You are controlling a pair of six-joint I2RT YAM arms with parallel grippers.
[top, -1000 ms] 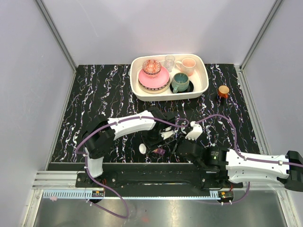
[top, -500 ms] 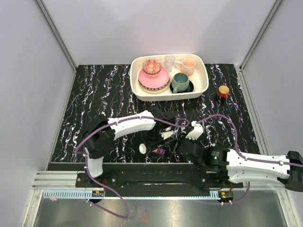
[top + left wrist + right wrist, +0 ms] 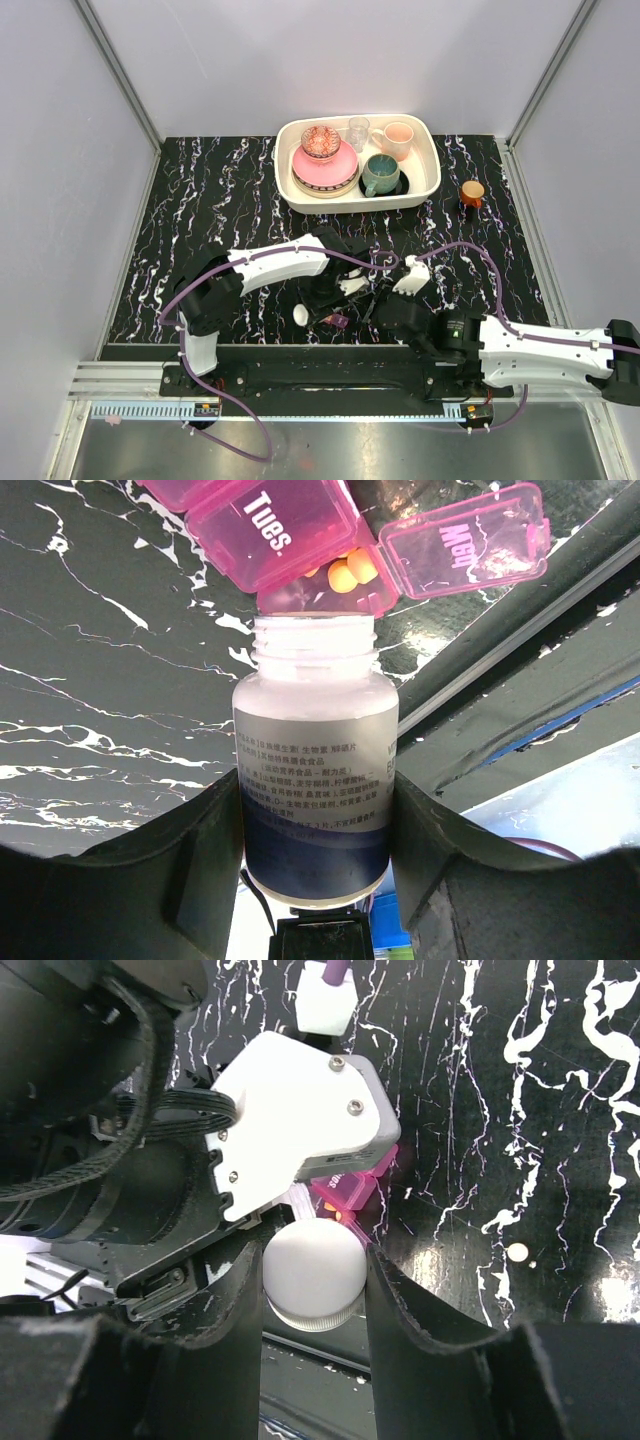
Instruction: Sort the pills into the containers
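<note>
My left gripper [image 3: 316, 790] is shut on a white, uncapped bottle [image 3: 315, 770]. The bottle's open mouth points at the magenta pill box [image 3: 290, 525]. The box's "Mon" lid [image 3: 465, 540] is flipped open, and orange pills [image 3: 350, 572] lie in that compartment. The "Tues." lid is closed. My right gripper [image 3: 312, 1260] is shut on the white bottle cap [image 3: 312, 1272], just in front of the left wrist. Part of the pill box [image 3: 348, 1190] shows beyond the cap. From above, both grippers [image 3: 322, 298] [image 3: 385, 308] meet near the front edge, by the pill box [image 3: 337, 321].
A cream tray [image 3: 430, 190] of crockery stands at the back. A small brown orange-lidded jar [image 3: 472, 192] is to its right. The black rail [image 3: 320, 360] runs along the near edge. One small pale pellet [image 3: 517, 1252] lies loose on the marbled table.
</note>
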